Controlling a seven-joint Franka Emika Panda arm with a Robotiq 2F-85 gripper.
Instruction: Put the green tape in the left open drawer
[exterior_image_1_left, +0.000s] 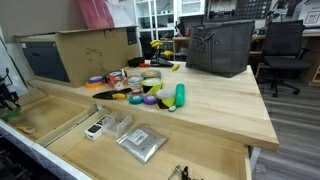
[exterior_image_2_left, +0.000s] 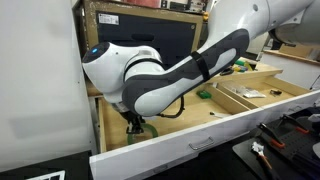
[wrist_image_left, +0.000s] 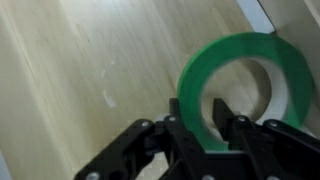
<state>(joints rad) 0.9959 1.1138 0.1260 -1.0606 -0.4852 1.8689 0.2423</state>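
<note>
Green tape (wrist_image_left: 240, 45) rim btwn parted fingers (wrist_image_left: 226, 115); left open drawer (wrist_image_left: 80, 70) floor bare alongside.

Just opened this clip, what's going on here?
The Panda arm is reaching down into the left open drawer, the shallow plywood one. In the wrist view the gripper straddles the wall of the green tape, one finger inside the ring and one outside, not clamped on it. The tape is low over the bare wood bottom; whether it rests on it is unclear.
</note>
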